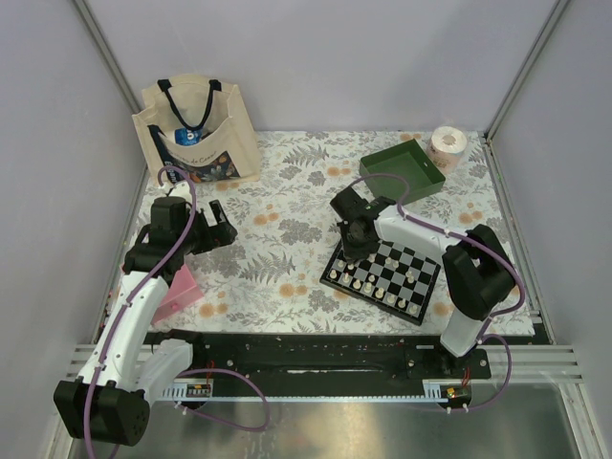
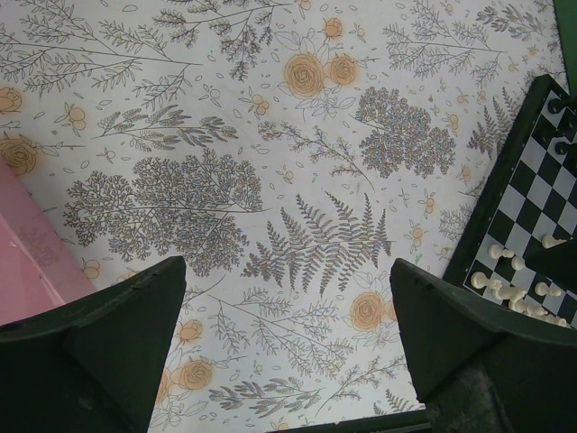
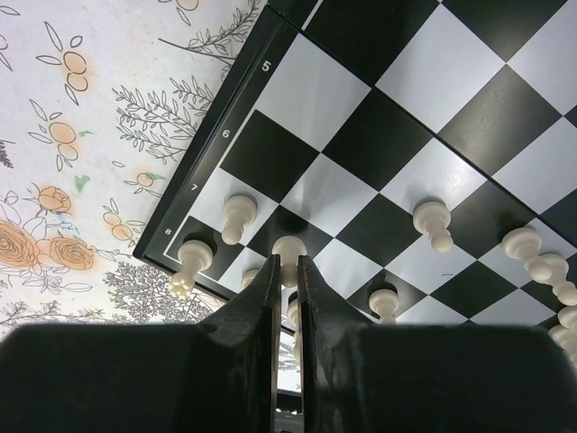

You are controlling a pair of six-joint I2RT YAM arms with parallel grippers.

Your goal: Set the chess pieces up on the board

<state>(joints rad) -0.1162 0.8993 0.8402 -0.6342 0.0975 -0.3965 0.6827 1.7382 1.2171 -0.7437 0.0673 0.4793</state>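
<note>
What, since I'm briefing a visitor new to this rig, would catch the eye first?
The checkered board at the table's near right, cream pieces lining its near edge, with the right gripper pinched on one cream piece near its corner. Next, the left gripper hanging open over the floral cloth, and the tote bag far left.

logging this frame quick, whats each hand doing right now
left hand: open, nothing between its fingers
right hand: closed on a white chess piece
</note>
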